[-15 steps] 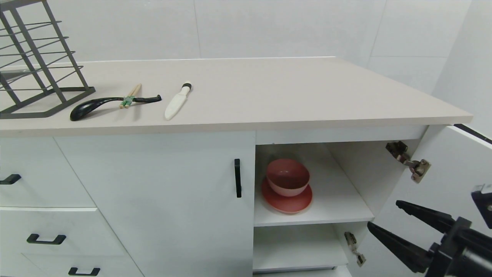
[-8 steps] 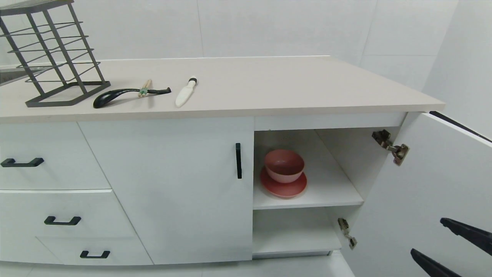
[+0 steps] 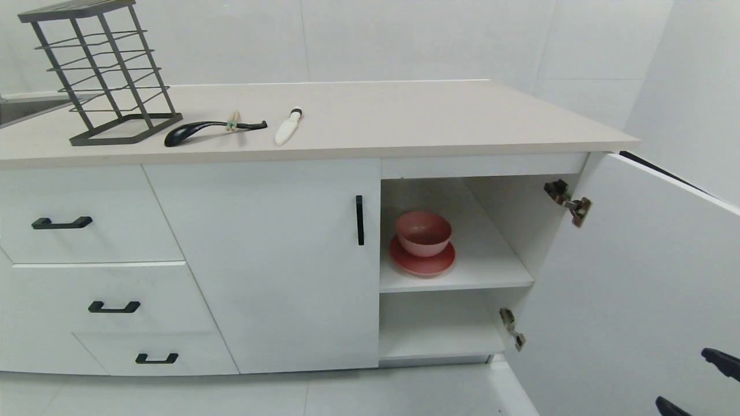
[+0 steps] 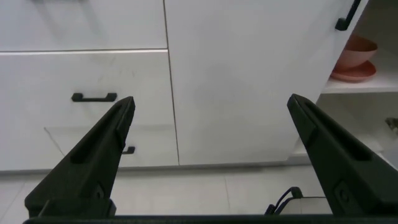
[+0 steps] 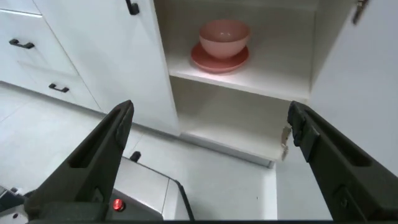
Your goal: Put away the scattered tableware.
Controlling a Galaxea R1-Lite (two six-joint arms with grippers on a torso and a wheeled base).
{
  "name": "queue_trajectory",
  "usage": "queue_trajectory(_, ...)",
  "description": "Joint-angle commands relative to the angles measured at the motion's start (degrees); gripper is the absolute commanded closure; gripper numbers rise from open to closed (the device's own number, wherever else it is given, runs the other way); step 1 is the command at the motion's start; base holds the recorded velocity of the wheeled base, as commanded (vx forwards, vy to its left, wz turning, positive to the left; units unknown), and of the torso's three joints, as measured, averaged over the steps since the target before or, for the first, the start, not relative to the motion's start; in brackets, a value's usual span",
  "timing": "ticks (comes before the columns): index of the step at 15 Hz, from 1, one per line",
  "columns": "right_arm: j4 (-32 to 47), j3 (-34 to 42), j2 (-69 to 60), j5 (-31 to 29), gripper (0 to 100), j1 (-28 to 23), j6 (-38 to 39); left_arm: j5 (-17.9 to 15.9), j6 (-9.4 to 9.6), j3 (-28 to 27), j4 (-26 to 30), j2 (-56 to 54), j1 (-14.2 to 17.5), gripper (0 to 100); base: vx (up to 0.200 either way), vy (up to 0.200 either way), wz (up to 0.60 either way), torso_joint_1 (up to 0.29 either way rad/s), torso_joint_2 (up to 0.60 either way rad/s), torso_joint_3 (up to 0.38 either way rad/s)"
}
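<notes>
On the counter (image 3: 404,115) lie a black spoon (image 3: 191,130), a pair of chopsticks (image 3: 232,120) and a white knife (image 3: 287,128) with a black band. A pink bowl (image 3: 423,232) sits on a red plate (image 3: 422,264) on the open cabinet's upper shelf; the bowl (image 5: 224,36) and plate (image 5: 219,59) are also in the right wrist view. My right gripper (image 3: 691,382) is open and empty, low at the right in front of the open door. My left gripper (image 4: 211,102) is open and empty, facing the closed door and drawers, with the bowl (image 4: 357,53) off to one side.
A dark wire rack (image 3: 107,75) stands at the counter's left, beside a sink edge (image 3: 29,107). The cabinet door (image 3: 636,277) swings wide open at the right. A closed door with a black handle (image 3: 359,219) and several drawers (image 3: 62,222) fill the left. Tiled floor lies below.
The head view has pulled back from the cabinet, so everything looks smaller and more floor shows. The right gripper has slid down toward the lower right corner.
</notes>
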Motion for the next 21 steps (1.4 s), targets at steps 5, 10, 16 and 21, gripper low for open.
queue_trajectory(5,2.65,-0.02,-8.63,0.1,0,-12.28,-4.14,0.01,-0.15,0.0,0.01,0.07,0.01,0,-0.2,0.0,0.0,0.0,0.0,0.004)
queue_trajectory(10,6.61,-0.02,-20.05,0.54,0,-21.6,-5.64,0.01,-0.24,0.0,0.01,0.07,0.01,0,0.0,-0.2,0.0,0.005,0.0,0.004)
queue_trajectory(16,26.74,0.16,-35.96,1.86,0,-22.48,-6.87,0.19,-0.5,0.0,-0.07,0.07,0.01,0,-0.167,-0.033,0.0,0.002,0.0,0.002)
queue_trajectory(21,26.82,0.16,-35.96,1.59,0,-22.48,-5.55,0.01,-0.42,0.0,0.01,0.07,0.01,0,-0.12,0.0,0.0,0.002,0.0,-0.002)
